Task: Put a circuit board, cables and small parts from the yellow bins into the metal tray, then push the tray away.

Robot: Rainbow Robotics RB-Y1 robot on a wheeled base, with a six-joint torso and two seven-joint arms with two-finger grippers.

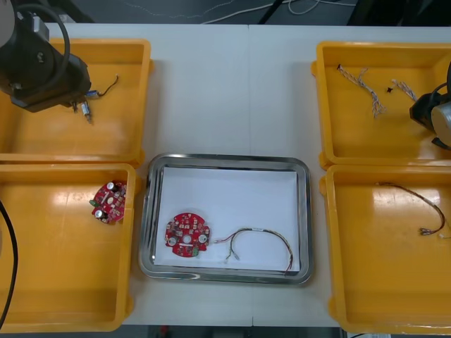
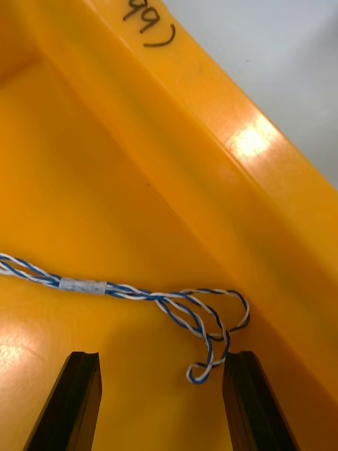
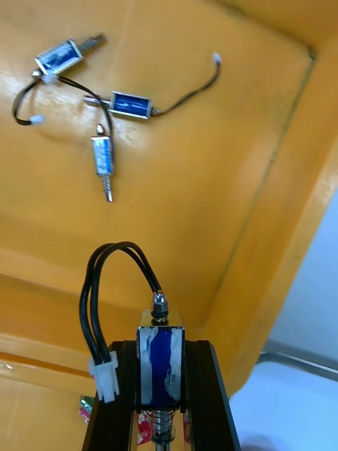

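Overhead, the left arm hung over the far left yellow bin and the right arm over the far right yellow bin. The metal tray between them held a red circuit board and a cable.

At the right wrist, the right gripper stood released. A twisted blue and white cable lay just ahead of its fingertips, its loop close against the bin wall.

At the left wrist, the left gripper clenched a small metal part. Three more parts lay well beyond it on the bin floor.
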